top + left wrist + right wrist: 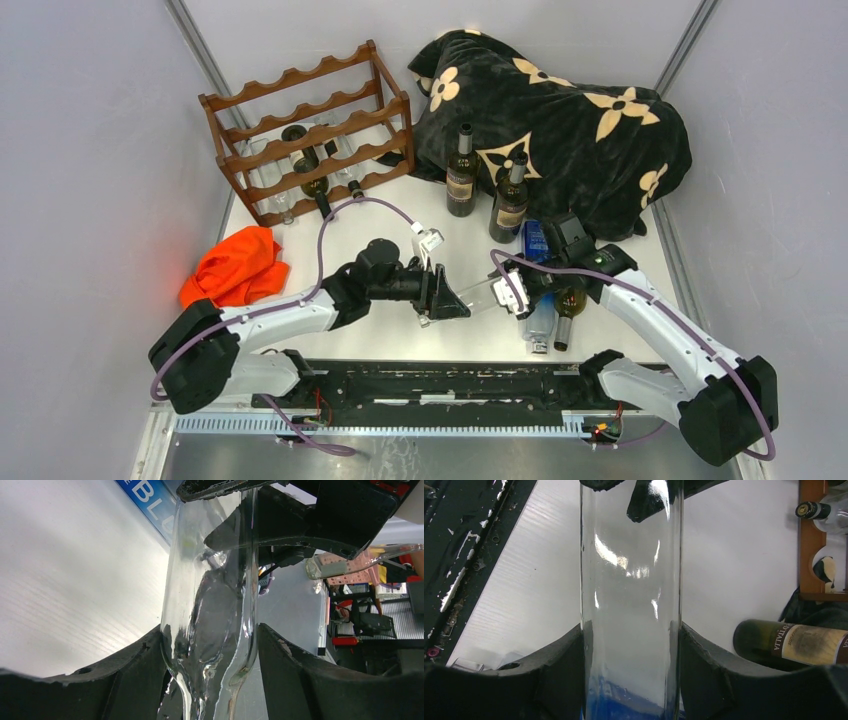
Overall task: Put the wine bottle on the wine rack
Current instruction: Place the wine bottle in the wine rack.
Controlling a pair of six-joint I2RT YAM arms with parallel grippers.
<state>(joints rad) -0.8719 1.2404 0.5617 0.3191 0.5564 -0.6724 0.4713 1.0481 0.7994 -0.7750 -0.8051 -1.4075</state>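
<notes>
A clear glass wine bottle [488, 290] hangs lying sideways above the table's middle, between both arms. My right gripper [517, 288] is shut on its straight body [631, 580], fingers pressed to both sides, the blue of a bottle on the table showing through the glass. My left gripper [452, 300] is at the bottle's shoulder [215, 595], where it narrows to the neck, and both fingers touch the glass. The wine rack [310, 130], dark reddish-brown with wavy rails, stands at the far left. It holds a dark bottle [305, 160] and clear ones. Its edge [811, 540] shows in the right wrist view.
A black flowered blanket [560, 110] is heaped at the back right, with two dark bottles [461, 175] [510, 200] upright before it. More bottles [565, 315] lie under my right arm; one dark one [794, 642] lies on its side. An orange cloth [235, 265] lies at the left.
</notes>
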